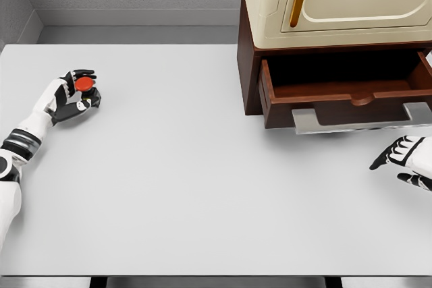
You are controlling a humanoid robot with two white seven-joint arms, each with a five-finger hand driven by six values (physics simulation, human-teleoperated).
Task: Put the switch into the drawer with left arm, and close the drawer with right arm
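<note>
Left hand [75, 94]: at the far left of the desk, its white arm coming in from the lower left edge; the fingers [86, 73] are curled round the switch and have hold of it.
Switch [84, 84]: a small dark body with a round red button on top, sitting in the left hand's grasp, button facing up; whether it is lifted off the desk or resting on it I cannot tell.
Switch and drawer: well apart, the switch at the left side of the desk, the drawer at the right.
Drawer [337, 92]: dark reddish-brown wood, pulled out toward the robot; the inside is in shadow, and nothing shows in it.
Drawer front: a low wall with a curved dip in the middle of its top edge; a flat grey metal handle [358, 121] runs beneath it.
Cabinet [251, 59]: same dark wood, standing at the desk's far right corner and housing the drawer.
Cream unit [337, 1]: a pale box on top of the cabinet with a panelled door and an amber vertical strip.
Right hand [405, 160]: at the right edge, below and in front of the drawer handle, not touching it; the fingers are loosely spread and hold nothing.
Desk [202, 187]: flat, light grey.
</note>
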